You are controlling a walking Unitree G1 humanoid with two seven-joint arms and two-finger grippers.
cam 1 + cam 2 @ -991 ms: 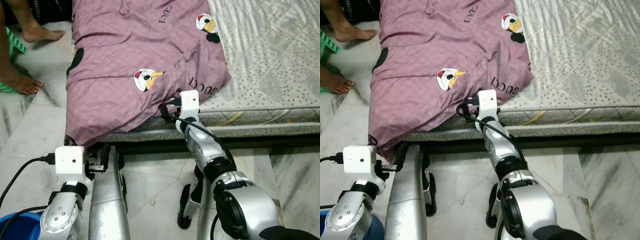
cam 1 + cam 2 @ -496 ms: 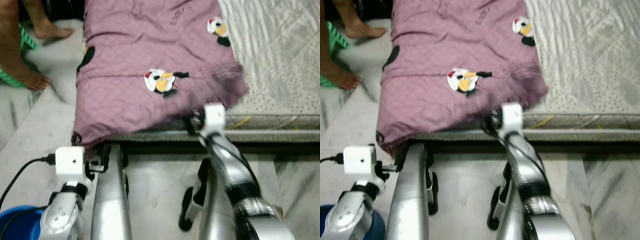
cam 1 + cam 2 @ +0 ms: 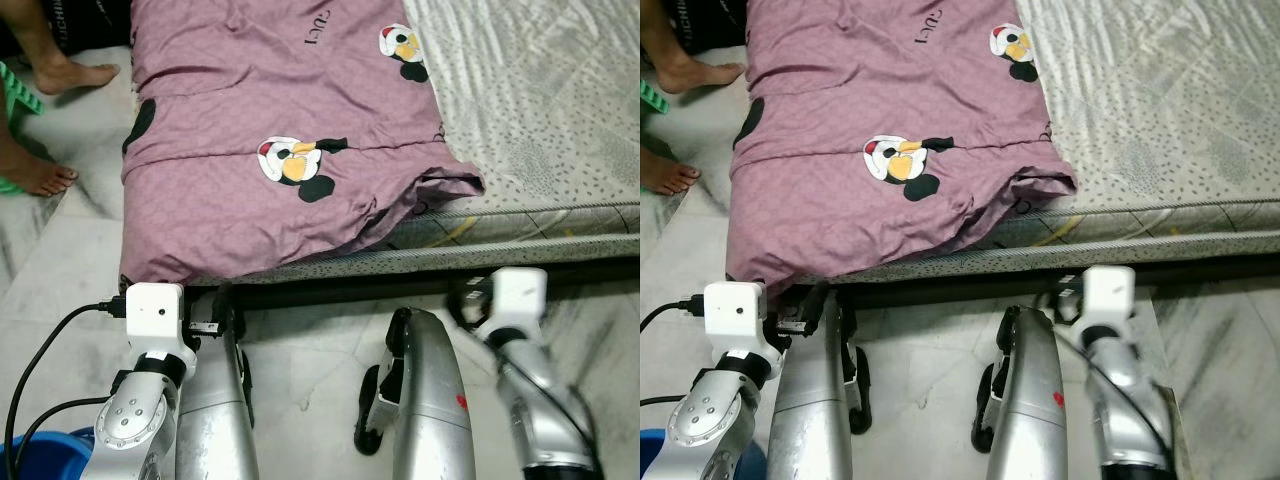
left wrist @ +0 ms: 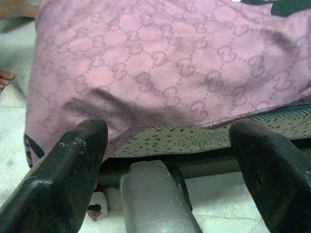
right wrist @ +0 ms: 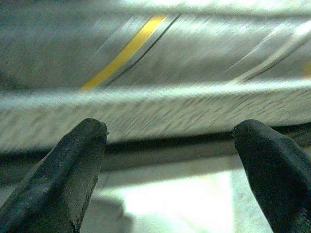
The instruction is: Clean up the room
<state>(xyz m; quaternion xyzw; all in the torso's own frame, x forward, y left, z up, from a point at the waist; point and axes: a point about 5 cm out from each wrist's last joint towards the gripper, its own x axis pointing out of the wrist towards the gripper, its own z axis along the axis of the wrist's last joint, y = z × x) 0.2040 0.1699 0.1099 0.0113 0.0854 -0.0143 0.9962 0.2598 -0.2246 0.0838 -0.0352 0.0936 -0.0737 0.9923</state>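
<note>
A purple blanket [image 3: 290, 150] with cartoon prints lies over the left part of the bed, and its near left side hangs over the mattress edge. Its right corner [image 3: 445, 190] sits crumpled on the patterned mattress [image 3: 540, 110]. My right gripper [image 5: 170, 128] is open and empty, low in front of the mattress side, apart from the blanket. Its white wrist box [image 3: 520, 295] is below the bed edge. My left gripper [image 4: 170, 131] is open too, facing the blanket's hanging edge [image 4: 160, 87] with nothing between its fingers.
A person's bare feet [image 3: 50, 75] stand on the marble floor left of the bed. A blue bucket [image 3: 25, 465] is at the near left by my left arm. The dark bed frame [image 3: 350, 290] runs across in front of me.
My right arm has drawn back from the blanket's corner at the bed edge, down to the right. The corner now lies crumpled. The left arm has hardly moved. The camera shifted.
</note>
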